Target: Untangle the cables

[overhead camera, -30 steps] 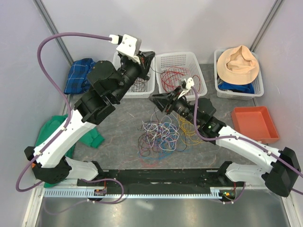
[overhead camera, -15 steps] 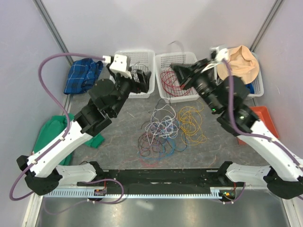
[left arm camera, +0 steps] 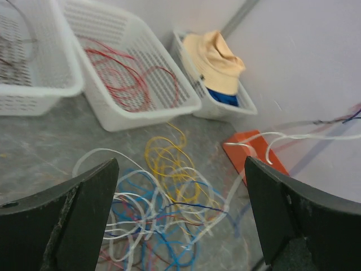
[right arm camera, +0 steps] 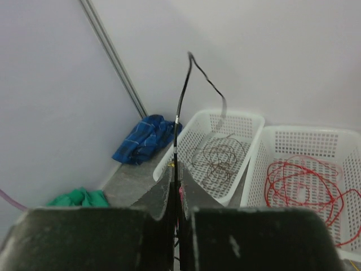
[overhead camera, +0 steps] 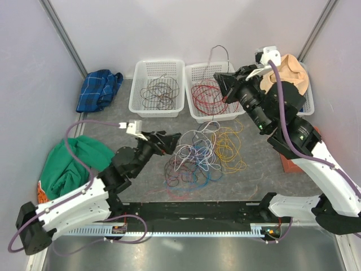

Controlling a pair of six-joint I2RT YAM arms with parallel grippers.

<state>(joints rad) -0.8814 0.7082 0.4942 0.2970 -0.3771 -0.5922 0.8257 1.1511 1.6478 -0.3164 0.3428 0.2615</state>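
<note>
The cables (overhead camera: 197, 155) lie in a loose tangle of white, blue, purple, red and yellow loops on the grey table; they also show in the left wrist view (left arm camera: 163, 192). My left gripper (overhead camera: 171, 138) is well above the table near the tangle's left edge. It is open (left arm camera: 180, 169), its fingers wide apart with nothing between them. My right gripper (overhead camera: 221, 86) hangs over the middle basket (overhead camera: 194, 113). Its jaws (right arm camera: 176, 176) are shut on a thin dark cable (right arm camera: 179, 107) that sticks up above them (overhead camera: 212, 55).
The left white basket (overhead camera: 135, 107) holds dark brown cables (right arm camera: 217, 155). Red cables (overhead camera: 206, 96) fill the middle basket. A third basket (overhead camera: 259, 110) holds a tan hat (overhead camera: 287, 70). An orange tray (left arm camera: 254, 149) sits at the right. A blue cloth (overhead camera: 98, 87) and a green cloth (overhead camera: 73, 161) lie at the left.
My left arm came down from the left basket toward the tangle and opened. My right gripper rose from the tangle to above the middle basket, shut on the dark cable.
</note>
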